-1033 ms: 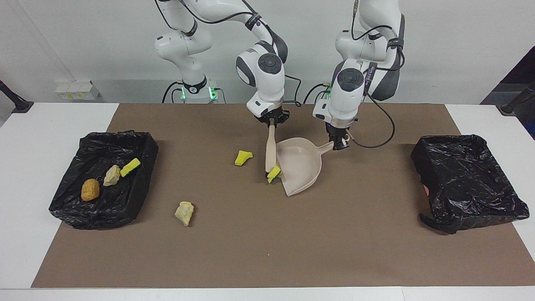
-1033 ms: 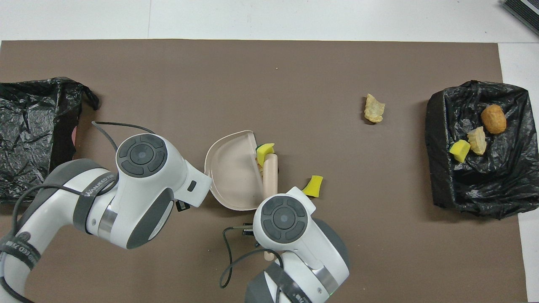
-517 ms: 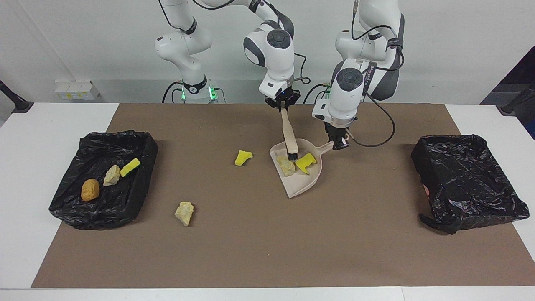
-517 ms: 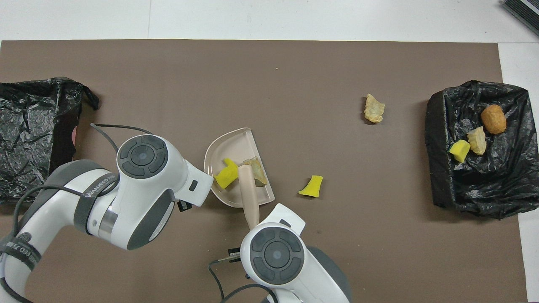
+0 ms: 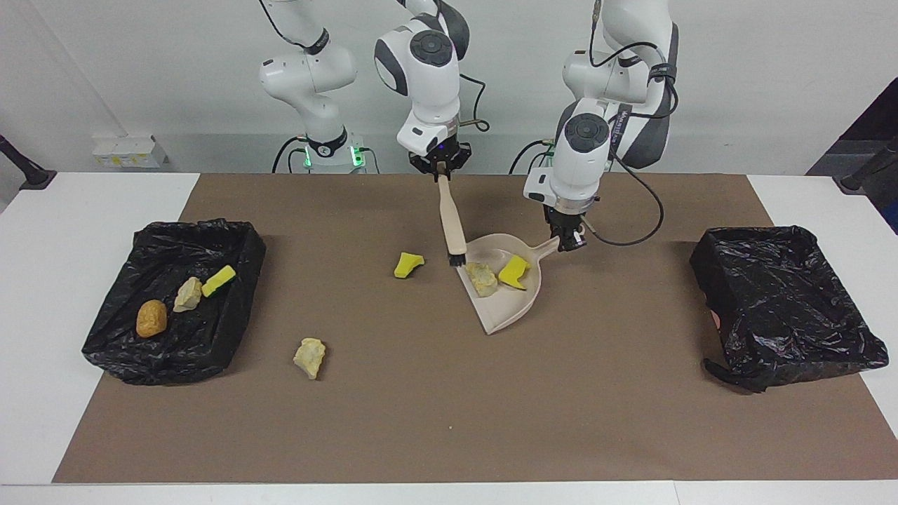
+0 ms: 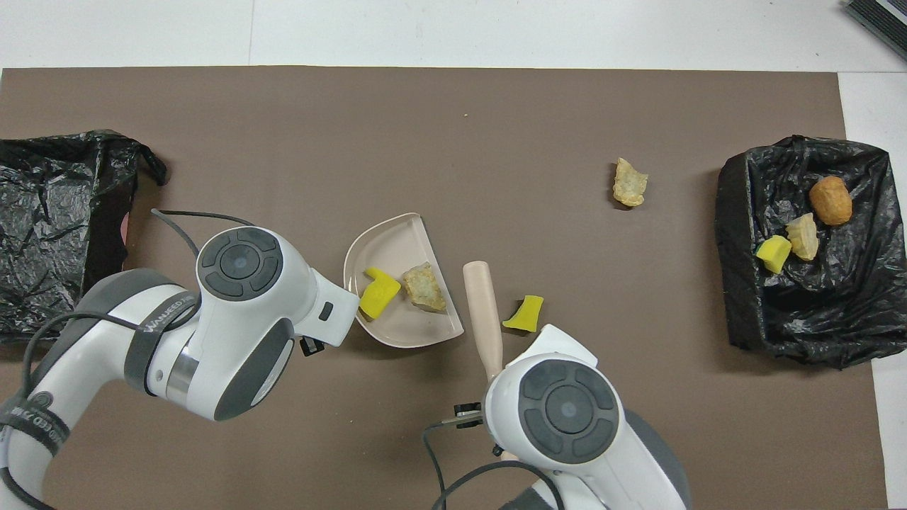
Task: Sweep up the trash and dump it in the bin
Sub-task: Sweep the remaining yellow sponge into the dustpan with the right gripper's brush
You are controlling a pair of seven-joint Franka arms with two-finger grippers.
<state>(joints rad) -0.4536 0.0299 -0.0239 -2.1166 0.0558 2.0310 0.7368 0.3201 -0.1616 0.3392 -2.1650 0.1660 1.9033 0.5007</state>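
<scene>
Across the facing view, from nine o'clock: black-lined bin [image 5: 175,301] holding an orange-brown lump [image 5: 151,318], a pale beige lump [image 5: 187,294] and a yellow sponge piece [image 5: 218,280]. On the brown mat [image 5: 421,407], a beige scrap [image 5: 309,357] at seven o'clock of a loose yellow sponge wedge [image 5: 407,264]. At centre, right claw [image 5: 440,166] clamped on the beige brush [image 5: 452,228], bristles raised just beside the dustpan's lip. Beige plastic dustpan [image 5: 515,305] carrying a beige lump [image 5: 482,278] and a yellow piece [image 5: 514,272]; left claw [image 5: 570,240] closed on its handle. At three o'clock, second black-lined bin [image 5: 786,301].

From overhead, both claws hidden under the wrists; seen plainly there, the wedge [image 6: 525,314] lying just beside the brush [image 6: 482,319], away from the dustpan [image 6: 397,244].
</scene>
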